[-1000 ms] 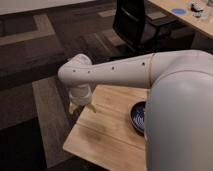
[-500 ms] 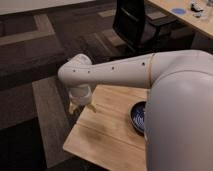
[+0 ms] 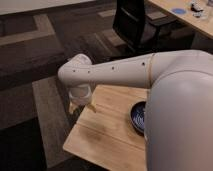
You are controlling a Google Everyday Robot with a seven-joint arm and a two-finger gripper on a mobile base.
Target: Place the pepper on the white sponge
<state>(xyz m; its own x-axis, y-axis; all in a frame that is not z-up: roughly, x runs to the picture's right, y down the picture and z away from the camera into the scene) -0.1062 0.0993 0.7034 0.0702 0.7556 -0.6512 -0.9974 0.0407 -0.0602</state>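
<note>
Wooden table (image 3: 105, 137), gripper (image 3: 80, 103) at left corner

Tucked under the wrist of the bulky white robot arm (image 3: 115, 70), at the far left edge of the light wooden table (image 3: 107, 135): the gripper (image 3: 79, 104), its two fingers visible. Half covered by that arm, a round dark-blue patterned bowl (image 3: 136, 116). Cropped at top, a black office chair (image 3: 132, 25).
</note>
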